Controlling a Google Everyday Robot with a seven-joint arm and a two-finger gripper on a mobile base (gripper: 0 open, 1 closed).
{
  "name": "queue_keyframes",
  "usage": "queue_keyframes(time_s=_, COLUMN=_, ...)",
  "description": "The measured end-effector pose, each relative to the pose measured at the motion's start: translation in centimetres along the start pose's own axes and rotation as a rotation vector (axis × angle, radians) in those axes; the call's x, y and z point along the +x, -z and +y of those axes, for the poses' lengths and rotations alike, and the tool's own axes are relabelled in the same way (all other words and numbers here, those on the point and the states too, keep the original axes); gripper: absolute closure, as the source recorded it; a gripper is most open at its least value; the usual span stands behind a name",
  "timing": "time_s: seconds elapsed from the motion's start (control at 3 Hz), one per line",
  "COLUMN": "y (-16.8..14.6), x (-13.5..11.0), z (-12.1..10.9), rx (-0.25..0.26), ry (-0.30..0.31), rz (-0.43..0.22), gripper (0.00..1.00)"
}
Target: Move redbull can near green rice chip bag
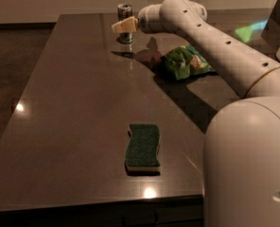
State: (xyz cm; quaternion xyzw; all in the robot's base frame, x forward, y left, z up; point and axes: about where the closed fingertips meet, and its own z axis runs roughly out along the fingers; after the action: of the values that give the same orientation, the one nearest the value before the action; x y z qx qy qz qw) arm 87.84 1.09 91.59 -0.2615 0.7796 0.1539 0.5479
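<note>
The redbull can [125, 12] stands upright at the far edge of the dark table [74, 108], slim and silver-grey. My gripper [123, 26] reaches in from the right and sits right in front of the can, covering its middle. The green rice chip bag [183, 62] lies crinkled on the table to the right of the can, partly behind my arm [215, 41].
A sponge [143, 145] with a dark green top lies near the table's front edge. My white arm and base [249, 164] fill the right side. The floor shows beyond the table's left edge.
</note>
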Motion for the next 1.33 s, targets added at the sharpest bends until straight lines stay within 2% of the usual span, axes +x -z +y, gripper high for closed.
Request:
queue_keyframes(time_s=0.67, y=-2.6, x=-1.0, z=0.5, rx=-0.022, ry=0.003, rz=-0.03, gripper=0.0)
queue_keyframes(time_s=1.0, y=-3.7, x=-1.8, z=1.0, rx=-0.041, ry=0.002, rz=-0.04, gripper=0.23)
queue_keyframes(time_s=1.33, y=-4.1, x=-2.2, z=1.3, rx=-0.054, ry=-0.002, rz=-0.042, gripper=0.54)
